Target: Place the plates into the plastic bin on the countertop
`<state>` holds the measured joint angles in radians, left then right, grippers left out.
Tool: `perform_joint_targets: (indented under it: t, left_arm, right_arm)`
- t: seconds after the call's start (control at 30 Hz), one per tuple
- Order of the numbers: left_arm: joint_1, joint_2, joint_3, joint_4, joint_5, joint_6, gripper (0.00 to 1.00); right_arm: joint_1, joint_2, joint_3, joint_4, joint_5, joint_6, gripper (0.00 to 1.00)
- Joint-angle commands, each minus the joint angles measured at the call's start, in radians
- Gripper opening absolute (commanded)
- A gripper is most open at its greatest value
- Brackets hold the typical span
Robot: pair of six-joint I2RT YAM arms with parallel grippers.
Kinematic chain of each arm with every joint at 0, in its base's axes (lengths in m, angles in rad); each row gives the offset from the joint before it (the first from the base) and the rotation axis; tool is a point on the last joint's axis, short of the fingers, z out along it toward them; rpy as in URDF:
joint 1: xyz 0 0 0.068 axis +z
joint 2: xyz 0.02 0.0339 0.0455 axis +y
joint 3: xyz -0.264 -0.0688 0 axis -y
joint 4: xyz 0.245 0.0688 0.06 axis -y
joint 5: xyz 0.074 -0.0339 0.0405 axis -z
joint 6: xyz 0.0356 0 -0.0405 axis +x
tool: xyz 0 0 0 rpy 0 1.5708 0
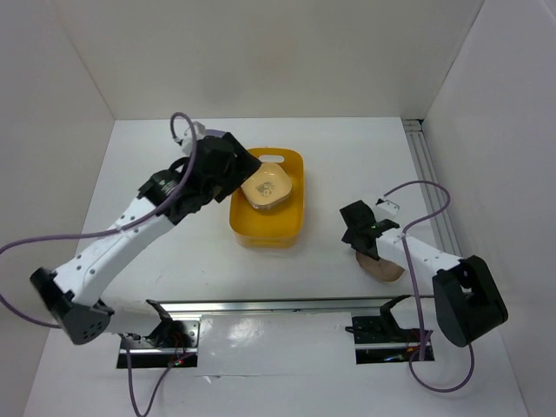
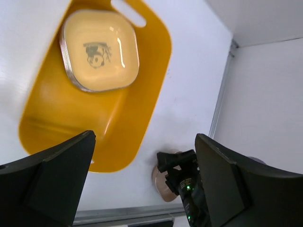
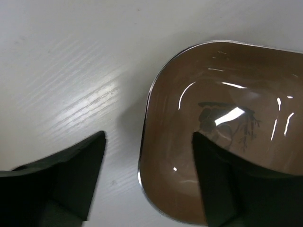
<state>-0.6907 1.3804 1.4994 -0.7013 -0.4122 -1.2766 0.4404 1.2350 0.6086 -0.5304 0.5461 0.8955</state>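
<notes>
White surface (image 1: 347, 156) is carrying the bin (image 1: 291, 221), the left hand (image 2: 143, 146) hovering open over plates (image 1: 266, 188) stacked at its 12 o'clock end, while at 4 o'clock the open right hand (image 3: 147, 137) is straddling the rim of a brown plate (image 3: 222, 127), seemingly for pinching.

White arms (image 1: 122, 239), black joints (image 1: 473, 300), seemingly purple cables (image 1: 130, 382)

A metal rail (image 1: 432, 178) runs beside the right-hand white wall (image 1: 491, 104).

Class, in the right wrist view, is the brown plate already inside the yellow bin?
No, the brown plate lies directly on the bare white countertop.
</notes>
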Motion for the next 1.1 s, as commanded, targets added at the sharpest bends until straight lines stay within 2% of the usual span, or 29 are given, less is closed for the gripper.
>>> perform_joint_targets:
  t: [0.0,0.07,0.1,0.13,0.17,0.3,0.4,0.43,0.53,0.6,0.67,0.73,0.77,0.87,0.93,1.0,1.07]
  left_arm:
    - [0.0,-0.127,-0.051,-0.007,-0.088,0.075,1.0]
    - [0.0,-0.179,-0.097,-0.017,-0.126,0.076,1.0]
    - [0.028,-0.228,-0.116,-0.029,-0.126,0.076,1.0]
    - [0.042,-0.251,-0.135,-0.029,-0.126,0.095,1.0]
    - [0.058,-0.27,-0.154,-0.029,-0.126,0.095,1.0]
    - [0.152,-0.311,-0.208,-0.029,-0.088,0.161,1.0]
    - [0.227,-0.299,-0.238,-0.029,-0.021,0.186,1.0]
    - [0.25,-0.299,-0.263,-0.029,0.004,0.195,1.0]
    - [0.29,-0.277,-0.291,-0.004,0.056,0.218,1.0]
    - [0.299,-0.251,-0.304,0.008,0.066,0.241,1.0]
    - [0.33,-0.222,-0.332,0.031,0.078,0.241,1.0]
    - [0.352,-0.187,-0.363,0.06,0.102,0.267,1.0]
    - [0.377,-0.172,-0.373,0.078,0.111,0.267,1.0]
    - [0.439,-0.094,-0.383,0.115,0.139,0.276,1.0]
    - [0.47,-0.051,-0.383,0.15,0.167,0.296,1.0]
    - [0.526,-0.005,-0.37,0.16,0.22,0.296,1.0]
    - [0.565,0.057,-0.36,0.17,0.262,0.307,1.0]
  right_arm:
    - [-0.054,0.059,-0.036,0.142,-0.058,-0.01,0.72]
    - [-0.071,0.095,-0.036,0.19,-0.067,-0.023,0.59]
    - [-0.071,0.113,-0.027,0.202,-0.08,-0.032,0.44]
    - [-0.083,0.151,-0.017,0.213,-0.08,-0.046,0.17]
    - [-0.094,0.17,0.002,0.213,-0.08,-0.046,0.0]
    - [-0.094,0.23,0.138,0.213,-0.016,-0.09,0.0]
    - [-0.085,0.274,0.33,0.164,0.055,-0.171,0.0]
    - [-0.085,0.287,0.441,0.152,0.076,-0.2,0.0]
    - [-0.043,0.33,0.662,0.118,0.153,-0.346,0.0]
    - [-0.009,0.342,0.744,0.141,0.154,-0.507,0.0]
    - [0.0,0.342,0.816,0.197,0.05,-0.64,0.0]
    - [0.009,0.31,0.816,0.261,-0.042,-0.7,0.0]
    - [0.009,0.284,0.803,0.285,-0.172,-0.778,0.0]
    - [0.069,0.284,0.842,0.29,-0.349,-0.869,0.0]
    - [0.136,0.348,0.902,0.238,-0.393,-0.934,0.0]
    - [0.194,0.395,0.937,0.228,-0.33,-0.973,0.0]
    - [0.251,0.42,0.938,0.251,-0.33,-1.001,0.0]
